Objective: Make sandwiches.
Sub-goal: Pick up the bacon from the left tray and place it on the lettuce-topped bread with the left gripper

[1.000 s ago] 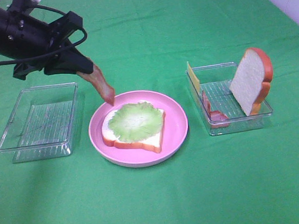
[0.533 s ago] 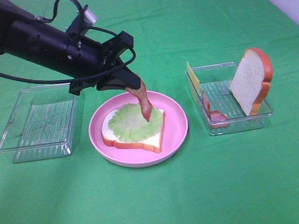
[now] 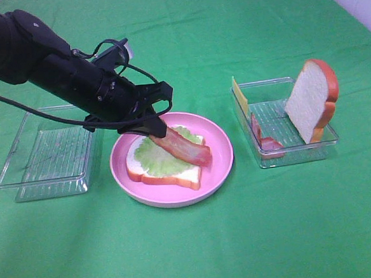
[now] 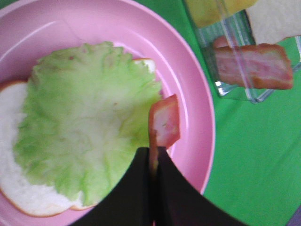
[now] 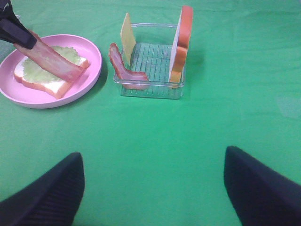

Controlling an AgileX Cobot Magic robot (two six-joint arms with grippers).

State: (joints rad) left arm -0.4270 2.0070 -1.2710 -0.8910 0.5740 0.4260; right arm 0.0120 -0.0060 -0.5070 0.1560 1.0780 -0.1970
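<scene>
The bottom bread slice (image 3: 169, 176) lies on the pink plate (image 3: 219, 150) with the lettuce leaf (image 3: 145, 156) on it. The left gripper (image 3: 154, 130) pinches one end of the bacon strip (image 3: 187, 149) in its jaws; the strip's free end rests across the lettuce and is not yet released. The cheese slice (image 3: 238, 94), ham strip (image 3: 262, 137) and second bread slice (image 3: 311, 99) wait in the clear tray (image 3: 301, 151). The right gripper (image 5: 153, 188) hangs over the worktop (image 3: 275, 234), jaws wide, holding nothing.

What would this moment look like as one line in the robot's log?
left fingers: shut on bacon strip | bacon strip: lying across lettuce on bread slice, on plate | right fingers: open, apart from plate
</scene>
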